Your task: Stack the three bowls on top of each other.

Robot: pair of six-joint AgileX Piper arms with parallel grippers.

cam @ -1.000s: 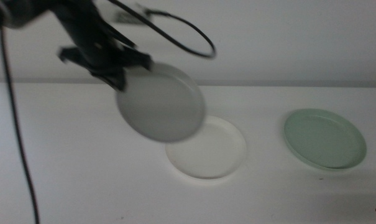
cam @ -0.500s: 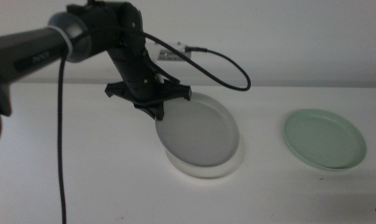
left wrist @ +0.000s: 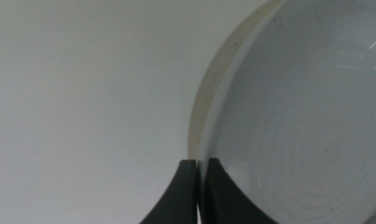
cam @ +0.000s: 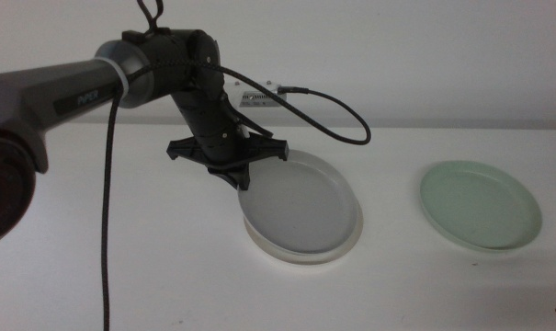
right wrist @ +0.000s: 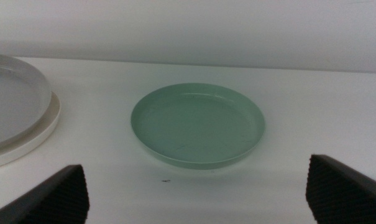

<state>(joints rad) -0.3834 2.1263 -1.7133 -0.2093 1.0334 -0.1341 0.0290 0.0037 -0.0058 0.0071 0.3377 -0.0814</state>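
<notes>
Two dark jaws of the left gripper [cam: 238, 179] pinch the near-left rim of the grey bowl [cam: 296, 202], which sits on the white bowl [cam: 300, 256], while the right gripper [right wrist: 194, 193] waits spread wide, the green bowl [right wrist: 198, 124] just ahead.

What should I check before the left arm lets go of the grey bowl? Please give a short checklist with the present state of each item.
1. Left gripper jaws shut on the rim of the grey bowl: ok.
2. Grey bowl over the white bowl: ok, though it sits slightly off-centre, with more white rim showing on one side.
3. Grey bowl resting flat in the white one: cannot tell.
4. Pale green bowl apart from the stack, untouched: ok.
5. Right gripper open, waiting near the green bowl, away from the stack: ok.
</notes>
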